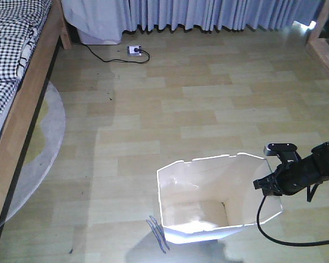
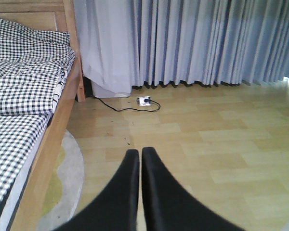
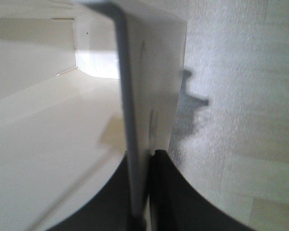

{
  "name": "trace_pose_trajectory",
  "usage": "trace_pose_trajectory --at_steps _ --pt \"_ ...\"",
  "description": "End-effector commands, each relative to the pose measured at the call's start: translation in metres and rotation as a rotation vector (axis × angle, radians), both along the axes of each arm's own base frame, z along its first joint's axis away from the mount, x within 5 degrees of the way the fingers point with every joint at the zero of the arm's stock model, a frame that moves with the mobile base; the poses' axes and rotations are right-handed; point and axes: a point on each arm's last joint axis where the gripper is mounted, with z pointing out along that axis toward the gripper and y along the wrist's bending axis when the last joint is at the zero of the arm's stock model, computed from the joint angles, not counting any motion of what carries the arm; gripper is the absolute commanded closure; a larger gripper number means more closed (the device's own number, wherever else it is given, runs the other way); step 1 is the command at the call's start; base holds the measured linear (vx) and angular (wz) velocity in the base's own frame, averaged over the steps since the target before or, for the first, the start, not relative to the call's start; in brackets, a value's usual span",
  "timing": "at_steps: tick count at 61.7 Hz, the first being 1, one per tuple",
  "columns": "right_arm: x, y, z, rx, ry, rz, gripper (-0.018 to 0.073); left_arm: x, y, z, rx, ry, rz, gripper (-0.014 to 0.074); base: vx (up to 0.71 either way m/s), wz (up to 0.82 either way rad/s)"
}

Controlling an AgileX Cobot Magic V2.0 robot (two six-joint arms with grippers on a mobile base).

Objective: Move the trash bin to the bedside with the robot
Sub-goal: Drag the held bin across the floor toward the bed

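The white trash bin (image 1: 208, 183) stands on the wooden floor at the lower middle of the front view, its cream inside facing up. My right gripper (image 1: 270, 183) is shut on the bin's right rim. In the right wrist view the thin bin wall (image 3: 149, 72) runs between the two black fingers of the right gripper (image 3: 145, 156), one inside and one outside. The bed (image 1: 11, 66) with checked bedding and a light wooden frame lies along the left edge, well apart from the bin. My left gripper (image 2: 139, 153) is shut with nothing in it and points nearly level toward the curtains.
A round grey rug (image 1: 49, 126) lies half under the bed. A power strip (image 1: 135, 51) with a black cable sits on the floor near the grey curtains (image 1: 208, 13). A wooden frame (image 1: 323, 49) stands at the far right. A black cable trails below my right arm.
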Motion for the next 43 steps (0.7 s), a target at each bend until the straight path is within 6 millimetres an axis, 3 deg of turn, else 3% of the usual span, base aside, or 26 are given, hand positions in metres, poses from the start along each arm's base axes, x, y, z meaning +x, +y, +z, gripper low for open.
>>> trace_pose_trajectory --at_steps 1,43 --pt "0.0121 0.0097 0.0295 0.139 -0.066 -0.001 0.0564 0.0006 -0.0001 0.0007 -0.008 -0.065 0.0 0.0603 0.37 0.12" --pt "0.0121 0.0097 0.0295 0.139 -0.066 -0.001 0.0564 0.0006 -0.0001 0.0007 -0.008 -0.065 0.0 0.0603 0.34 0.13"
